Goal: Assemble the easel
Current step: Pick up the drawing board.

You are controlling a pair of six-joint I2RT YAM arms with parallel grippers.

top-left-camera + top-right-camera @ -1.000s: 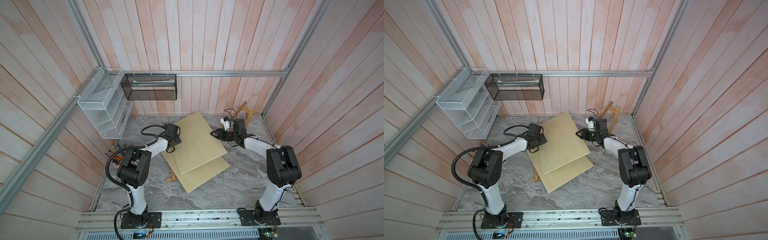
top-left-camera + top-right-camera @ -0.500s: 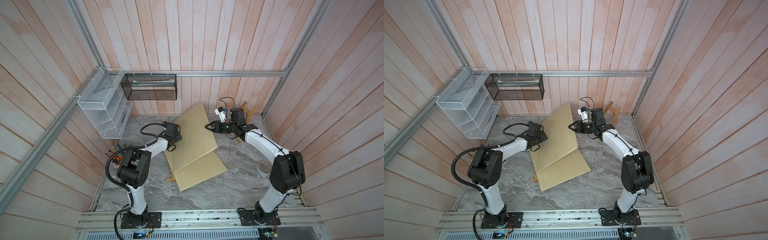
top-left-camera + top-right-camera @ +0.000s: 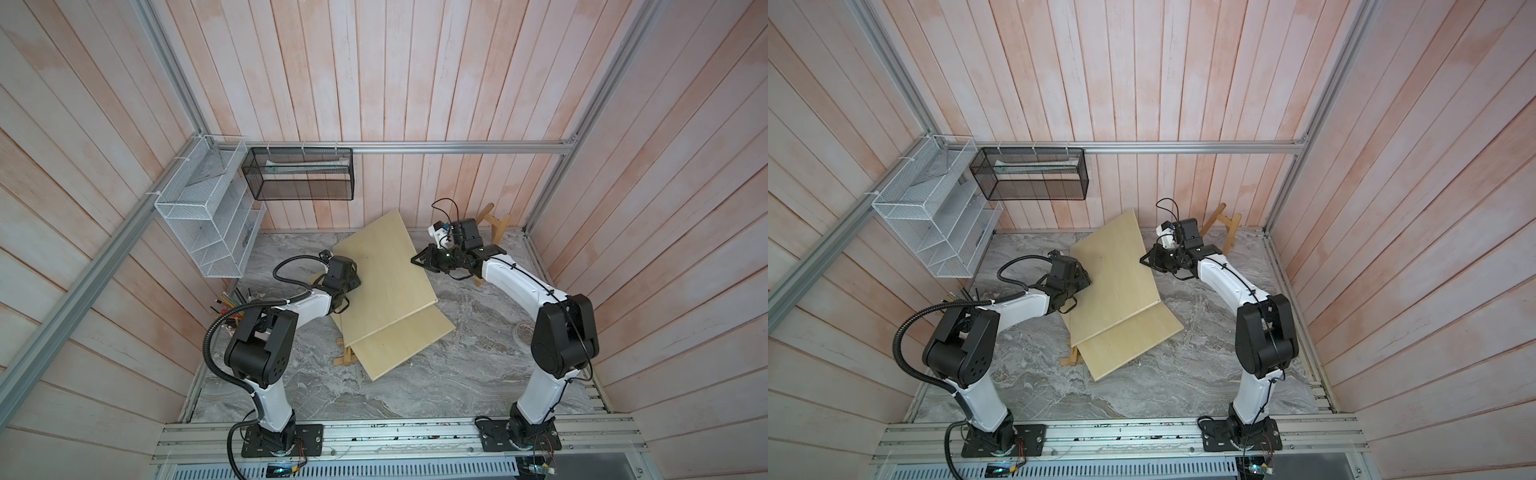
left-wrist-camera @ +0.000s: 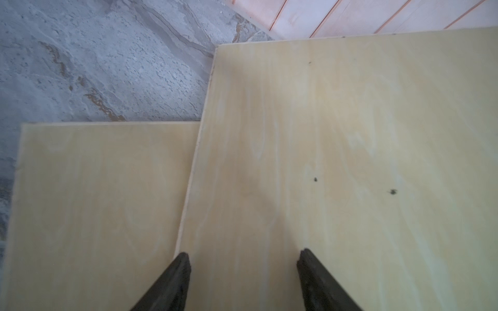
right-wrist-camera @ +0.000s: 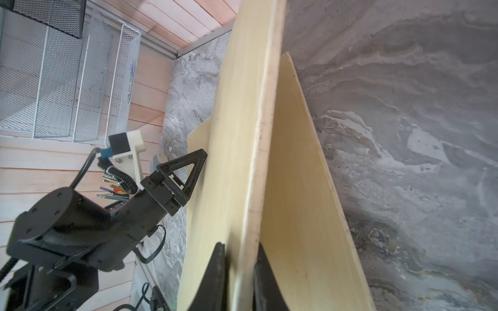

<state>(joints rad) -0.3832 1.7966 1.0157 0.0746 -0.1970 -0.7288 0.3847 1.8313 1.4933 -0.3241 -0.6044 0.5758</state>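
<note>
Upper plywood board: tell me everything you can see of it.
The upper board is a thin, pale plywood rectangle with a few dark specks. It overlaps the lower board, tilted, one edge raised. The right gripper has its jaws shut on that edge; the left gripper, jaws open, is over the opposite side, contact unclear.

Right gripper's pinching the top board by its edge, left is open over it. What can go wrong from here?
1. The right gripper holds the upper board only by its edge; it may pivot or slip out.
2. The left gripper is open, so nothing stops the board sliding off the lower board.
3. A swing could knock the easel close behind the right gripper.
</note>
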